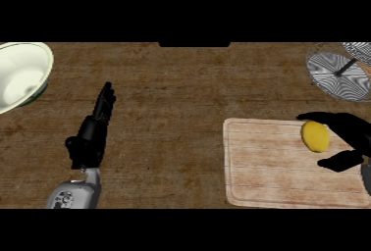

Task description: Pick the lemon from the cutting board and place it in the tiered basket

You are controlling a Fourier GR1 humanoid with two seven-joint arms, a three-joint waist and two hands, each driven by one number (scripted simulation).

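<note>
A yellow lemon (315,136) is over the right part of the pale wooden cutting board (275,166). My right hand (349,135) comes in from the right edge with its fingers and thumb open around the lemon from the right side. Whether the lemon rests on the board or is lifted off it, I cannot tell. The wire tiered basket (340,71) stands at the far right corner of the counter, above the board. On the left side my left hand (94,130) rests with straight fingers pointing away and holds nothing.
A large cream bowl (22,73) sits at the far left edge. A dark slot (194,44) shows at the counter's far edge in the middle. Brown wooden counter stretches between the left hand and the board.
</note>
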